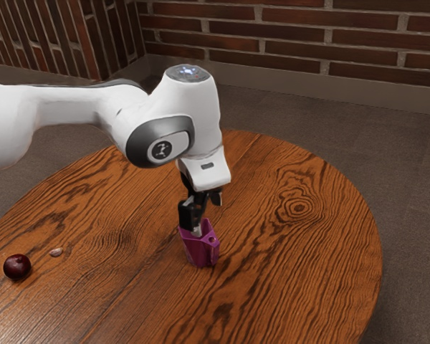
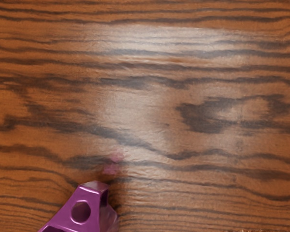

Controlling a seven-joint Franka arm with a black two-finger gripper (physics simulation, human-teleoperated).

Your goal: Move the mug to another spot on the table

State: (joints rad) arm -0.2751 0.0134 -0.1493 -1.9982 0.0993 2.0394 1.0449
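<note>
The gripper (image 1: 192, 223) points straight down from the white arm (image 1: 93, 122). Its black fingers (image 1: 186, 215) are open and apart by the upper rim of the mug (image 1: 201, 247), not gripping it. The mug is magenta and angular, and it leans a little, its mouth tipped up toward the gripper. Its base is at the table (image 1: 308, 272), with a small shadow tight under it (whether it rests fully there or is just clear of the wood, I cannot tell).

In the wrist view the mug (image 2: 84, 215) sits just under the hand. A round hole runs through its handle, and there is a faint pink reflection on the glossy table (image 2: 183, 72) just beyond it.

The mug is near the middle of the round, dark-grained table. Well apart from it, by the rim at the exterior view's left, lies a dark red ball (image 1: 17, 266). A small pale pebble (image 1: 55, 252) lies just beside the ball. Past the table are a grey floor (image 1: 387, 143) and a brick wall (image 1: 308, 36).
</note>
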